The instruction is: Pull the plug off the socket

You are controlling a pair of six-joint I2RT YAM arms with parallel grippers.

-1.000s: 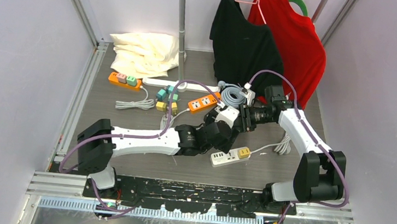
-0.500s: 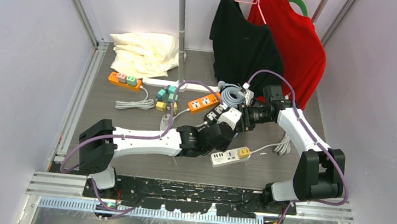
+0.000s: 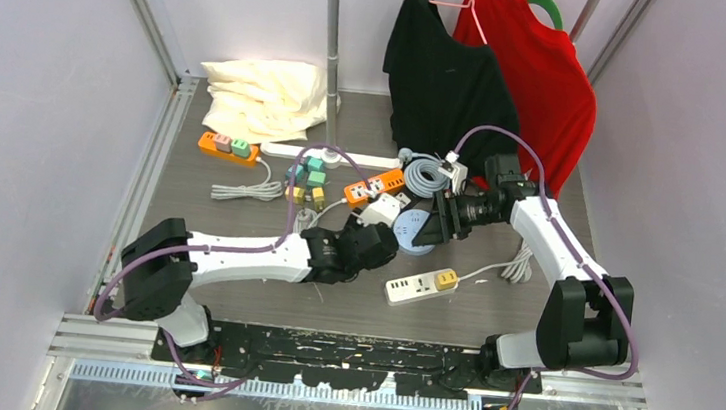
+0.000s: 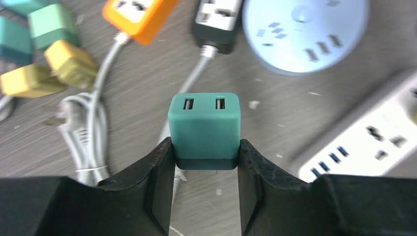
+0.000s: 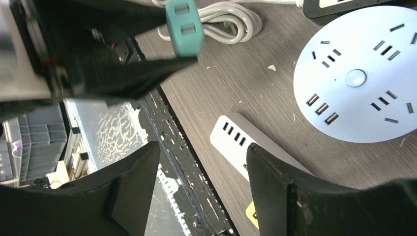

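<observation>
you'll find a folded cream cloth at the far left, with an orange power strip just nearer. a black shirt and a red shirt hang far right of a metal pole. mid-table lie a second orange strip, a coiled grey cable and loose teal and yellow plugs; nearer, a white power strip.

The left arm and the right arm are each built of smooth white shell links between bulky black joint housings on black bases, with a thin lilac cable looped alongside, and end in matte black, faintly scuffed, wedge-shaped fingers.
</observation>
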